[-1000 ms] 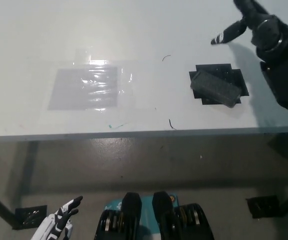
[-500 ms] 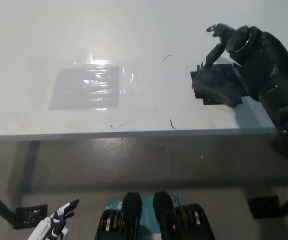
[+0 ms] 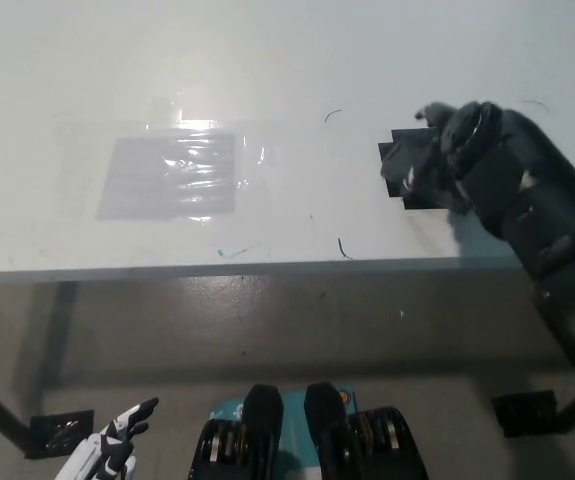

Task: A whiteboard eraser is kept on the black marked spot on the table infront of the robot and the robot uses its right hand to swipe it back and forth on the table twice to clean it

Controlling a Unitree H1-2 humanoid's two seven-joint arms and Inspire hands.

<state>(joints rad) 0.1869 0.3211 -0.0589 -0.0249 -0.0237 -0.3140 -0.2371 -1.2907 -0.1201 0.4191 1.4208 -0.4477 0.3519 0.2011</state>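
Eraser point(image 3: 414, 172) on black marked spot point(image 3: 399, 143), right part of counter point(image 3: 267, 60), mostly covered by right hand point(image 3: 459, 150); closure cannot be told. Judged light, stiff-backed; long sides best gripped. Left hand point(image 3: 107, 450) rested low left, fingers apart.

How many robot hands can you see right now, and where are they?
2. The black right hand is down over the eraser on the black marked spot, at the table's right. The white left hand rests low at bottom left, below the table.
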